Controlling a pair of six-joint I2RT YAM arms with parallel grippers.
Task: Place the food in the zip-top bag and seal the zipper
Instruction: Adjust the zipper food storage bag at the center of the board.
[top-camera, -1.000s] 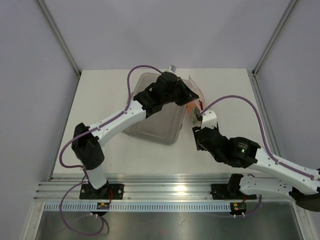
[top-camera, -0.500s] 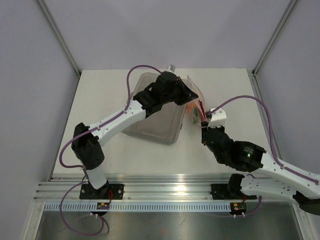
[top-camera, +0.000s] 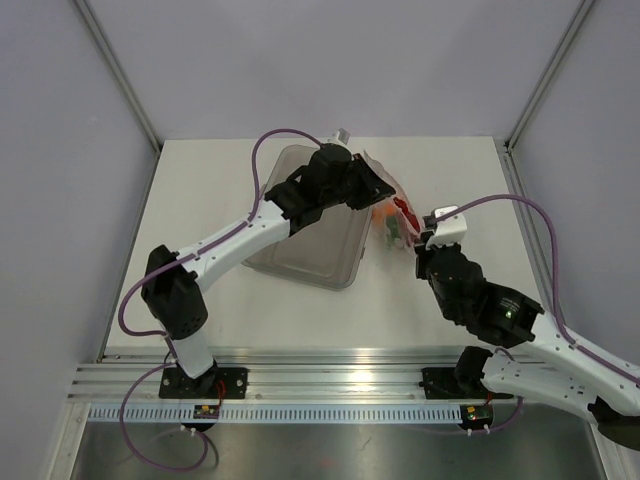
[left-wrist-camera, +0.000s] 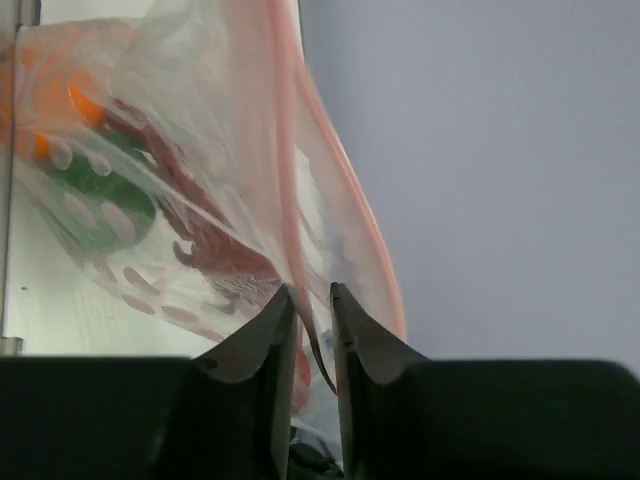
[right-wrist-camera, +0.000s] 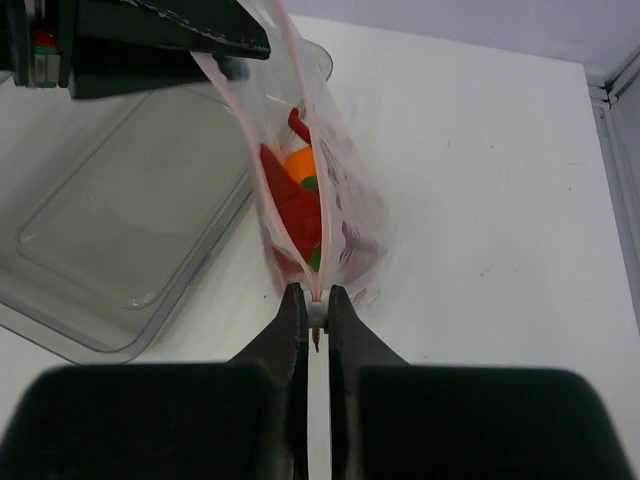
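Observation:
The zip-top bag (top-camera: 392, 214) hangs stretched between my two grippers, beside the tray. Through its clear wall I see the red lobster (right-wrist-camera: 290, 205), the orange fruit (right-wrist-camera: 300, 163) and the green pepper (left-wrist-camera: 95, 200) inside. My right gripper (right-wrist-camera: 316, 298) is shut on the near end of the pink zipper (right-wrist-camera: 250, 130), on a small white piece there. My left gripper (left-wrist-camera: 312, 295) is at the bag's far end. Its jaws stand slightly apart, and the zipper strip (left-wrist-camera: 285, 150) runs loosely between them. The bag's mouth gapes in the middle.
A rigid clear tray (top-camera: 300, 262) lies to the left of the bag, under my left arm (top-camera: 240, 235). White table (right-wrist-camera: 480, 200) stretches right of the bag. Grey walls and metal posts (top-camera: 125, 85) enclose the table.
My right gripper has swung right and forward to the bag's near end and shut on the zipper there. My left jaws, shut before, have parted a little.

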